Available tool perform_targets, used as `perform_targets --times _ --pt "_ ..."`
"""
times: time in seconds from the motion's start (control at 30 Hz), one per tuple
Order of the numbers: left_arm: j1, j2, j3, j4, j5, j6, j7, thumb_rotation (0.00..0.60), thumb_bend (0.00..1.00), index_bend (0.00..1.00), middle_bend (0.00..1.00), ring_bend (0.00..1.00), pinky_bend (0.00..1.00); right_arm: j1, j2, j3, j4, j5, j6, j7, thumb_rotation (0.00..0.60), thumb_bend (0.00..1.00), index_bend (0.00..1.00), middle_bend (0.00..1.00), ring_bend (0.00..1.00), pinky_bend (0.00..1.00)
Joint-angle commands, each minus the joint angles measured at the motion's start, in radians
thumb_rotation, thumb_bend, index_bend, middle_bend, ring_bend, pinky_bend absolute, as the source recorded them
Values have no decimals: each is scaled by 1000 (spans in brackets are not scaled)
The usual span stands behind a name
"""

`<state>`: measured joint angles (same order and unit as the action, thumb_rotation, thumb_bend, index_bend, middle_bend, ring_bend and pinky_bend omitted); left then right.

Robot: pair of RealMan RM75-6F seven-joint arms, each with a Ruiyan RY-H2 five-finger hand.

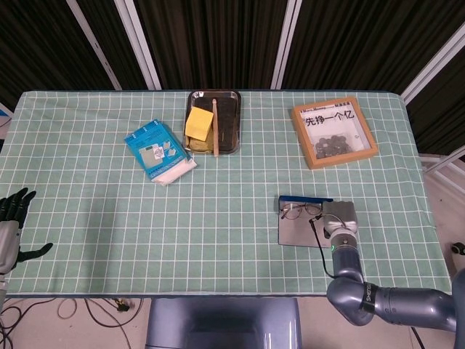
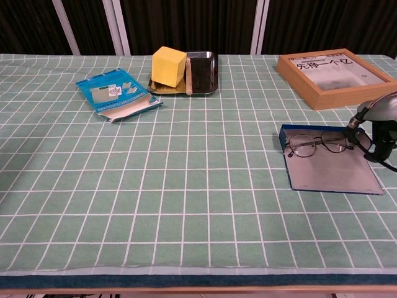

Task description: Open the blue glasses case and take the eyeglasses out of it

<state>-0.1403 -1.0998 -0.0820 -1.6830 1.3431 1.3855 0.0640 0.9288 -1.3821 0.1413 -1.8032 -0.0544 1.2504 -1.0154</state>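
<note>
blue glasses case (image 2: pixel 291 132), green checked tablecloth (image 2: pixel 186 186), yellow block (image 2: pixel 169 66)

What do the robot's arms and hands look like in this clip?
The left hand is black-fingered on a pale grey wrist. The right arm is glossy grey-blue with rounded joints, a green light, and a black cable. Its boxy silver wrist hides most of the right hand.

Matt checked cloth (image 2: pixel 124 186), glossy metal tray (image 2: pixel 201 71), wooden frame (image 2: pixel 310 93), thin wire-rimmed eyeglasses (image 2: pixel 316 146).
</note>
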Motion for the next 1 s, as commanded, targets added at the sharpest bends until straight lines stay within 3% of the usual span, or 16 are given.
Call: perform_targets --times 0.03,0.57,0.77,1.0 --pt "0 0 0 0 0 0 -1 600 45 0 0 0 0 1 -1 3 5 2 -2 -2 600 486 50 846 904 1000" --pt "1 0 -1 0 2 3 -1 600 46 0 0 0 0 -1 -2 14 13 5 -7 2 600 485 45 846 904 1000" --pt "1 1 -1 0 3 4 -2 600 46 0 0 0 0 -9 23 19 -46 -26 17 17 600 484 84 846 903 1000" --pt "1 -1 2 2 6 3 -1 600 46 0 0 0 0 -41 82 38 -149 -166 59 104 600 353 145 854 917 1000"
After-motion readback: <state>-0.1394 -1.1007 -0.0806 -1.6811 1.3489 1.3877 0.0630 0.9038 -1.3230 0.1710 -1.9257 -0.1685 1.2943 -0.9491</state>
